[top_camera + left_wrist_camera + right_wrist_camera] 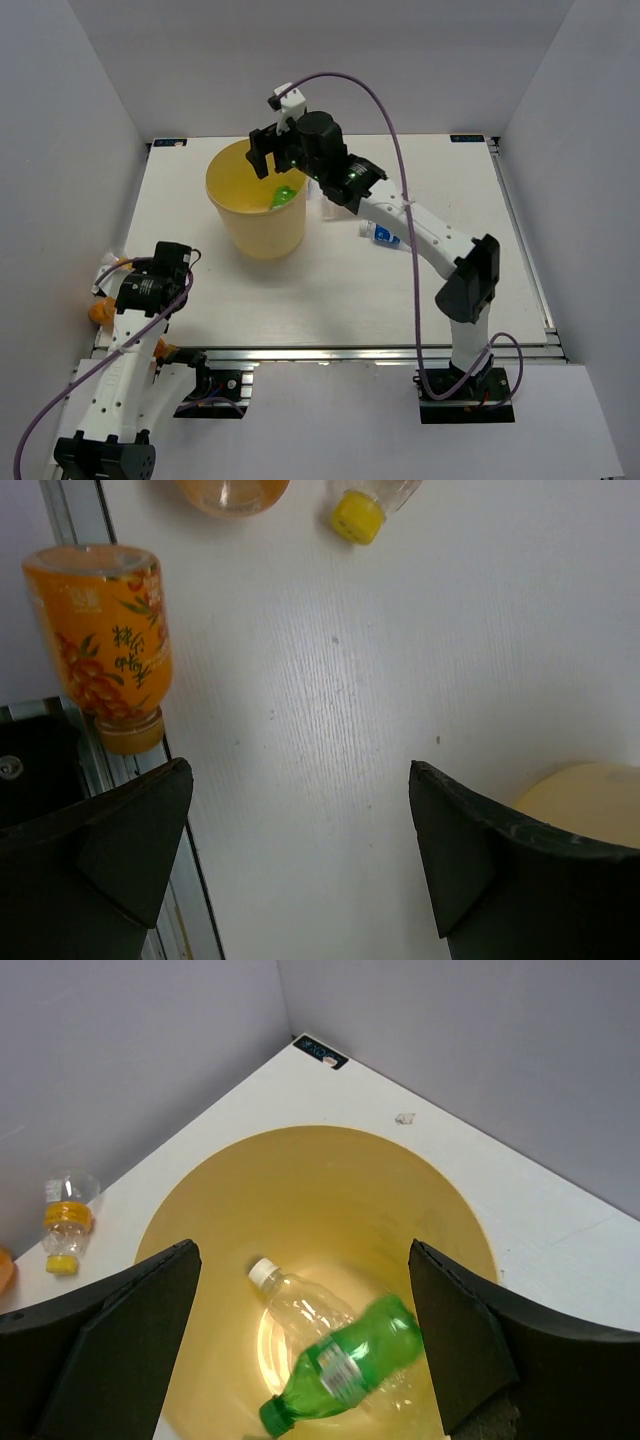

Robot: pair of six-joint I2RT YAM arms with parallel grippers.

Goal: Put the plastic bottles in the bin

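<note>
Green bottle point(350, 1360) is in the bin point(330, 1150) under the wide-spread, empty right gripper point(302, 1260); left gripper point(300, 780) likewise spread.

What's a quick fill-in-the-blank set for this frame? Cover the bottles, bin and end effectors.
1. The green bottle and a white-capped bottle lie ____ the yellow bin.
2. The right end effector hangs over the bin, its fingers ____.
3. The left end effector is open and holds ____.
4. The loose clear bottle beyond the orange bottle has a ____ cap.
Missing words: inside; open; nothing; yellow.
</note>
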